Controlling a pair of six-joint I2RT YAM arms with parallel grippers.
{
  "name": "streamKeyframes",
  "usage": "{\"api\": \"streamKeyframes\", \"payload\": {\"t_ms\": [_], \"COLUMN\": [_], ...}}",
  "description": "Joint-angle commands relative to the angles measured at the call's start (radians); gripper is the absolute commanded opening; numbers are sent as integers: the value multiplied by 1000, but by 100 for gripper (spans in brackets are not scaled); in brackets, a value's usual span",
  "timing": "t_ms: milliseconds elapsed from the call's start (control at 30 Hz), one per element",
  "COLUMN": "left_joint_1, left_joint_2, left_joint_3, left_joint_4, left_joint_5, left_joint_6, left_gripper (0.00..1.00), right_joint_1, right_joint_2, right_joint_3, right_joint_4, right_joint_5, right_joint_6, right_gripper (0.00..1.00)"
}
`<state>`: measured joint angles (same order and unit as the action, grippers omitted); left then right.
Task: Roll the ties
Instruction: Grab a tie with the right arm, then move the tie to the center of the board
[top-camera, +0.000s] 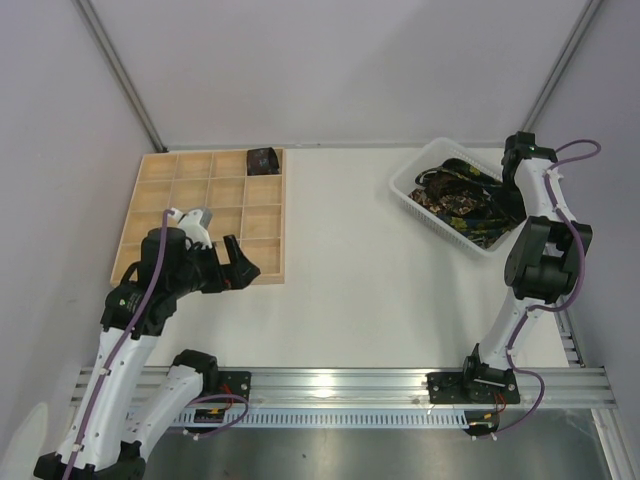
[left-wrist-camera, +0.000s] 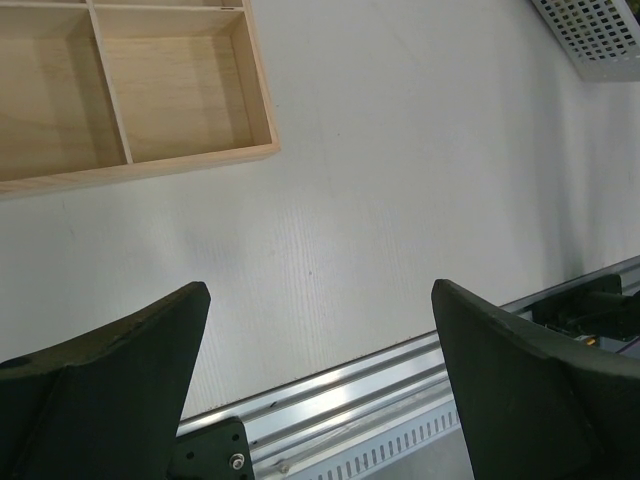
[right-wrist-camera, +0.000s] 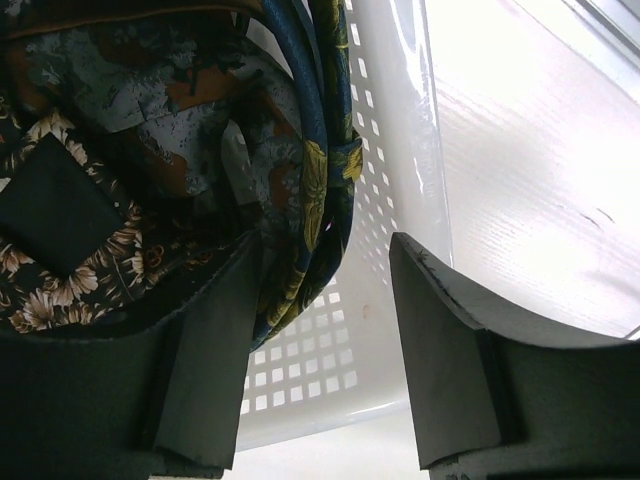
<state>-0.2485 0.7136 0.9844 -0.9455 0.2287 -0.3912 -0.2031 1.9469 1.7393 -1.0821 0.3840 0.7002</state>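
"Where are the ties (top-camera: 455, 195)?"

"Nearly all are heaped in the white basket (top-camera: 405, 183) at the far right of the counter (top-camera: 350, 280), looped over one another. One dark one (top-camera: 262, 160) sits rolled in a far-row compartment of the wooden tray (top-camera: 281, 215) on the left."

"And the right arm (top-camera: 545, 250) is down in the heap?"

"Right in it. Its wrist view shows a folded edge of the navy tie (right-wrist-camera: 322, 190), the one with yellow-green flowers, lying between the right jaws. It rests against one finger (right-wrist-camera: 215, 340), with the basket's slotted wall just beyond. The jaws stand apart and nothing is pinched."

"So what worries you?"

"The tangle. The navy tie curves round the brown floral ones, so I'd guess a lift brings neighbours along with it. It might even drag the whole light basket, which sits near the counter's right side."

"Could it miss altogether?"

"Possibly. Only a thin fold is in the gap, and slippery cloth may slide out as the jaws close. Or the other finger (right-wrist-camera: 450, 340) could snag the wall's slots and clamp plastic along with the fabric."

"And the left arm (top-camera: 150, 290)?"

"It hovers over bare counter by the tray's near corner, left jaws spread wide and empty. I'd say it's too far off to steady the basket if that shifts."
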Motion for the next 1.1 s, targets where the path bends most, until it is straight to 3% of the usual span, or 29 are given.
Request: {"api": "streamKeyframes", "payload": {"t_ms": [0,133,333,500,533,600,800,867,1000,1067], "left_joint_1": [-5,-5,-6,-6,-6,-6,-8,-8,-8,-6], "left_joint_2": [4,1,-9,-14,-14,-9,-11,-13,-11,-2], "left_joint_3": [37,34,42,48,53,63,89,95,117,135], "left_joint_4": [22,21,-6,-7,-4,-4,5,4,-15,-42], "left_joint_5": [-11,-8,-15,-11,-9,-6,12,24,-3,-32], "left_joint_6": [15,17,29,29,28,26,-8,-29,-83,-124], "left_gripper": [100,100,100,100,100,100,100,100,100,100], "right_joint_1": [-2,-1,1,10,10,24,99,154,318,462], "right_joint_2": [0,24,38,47,52,58,26,-8,-115,-140], "right_joint_3": [22,-17,-46,34,90,184,673,735,697,716], "right_joint_4": [-1,20,44,30,15,-64,-231,-210,-87,-46], "right_joint_5": [1,4,62,76,75,79,18,-35,-227,-260], "right_joint_6": [47,61,81,44,30,12,-109,-145,-247,-319], "right_gripper": [58,57,49,15,0,0,0,0,0,0]}}
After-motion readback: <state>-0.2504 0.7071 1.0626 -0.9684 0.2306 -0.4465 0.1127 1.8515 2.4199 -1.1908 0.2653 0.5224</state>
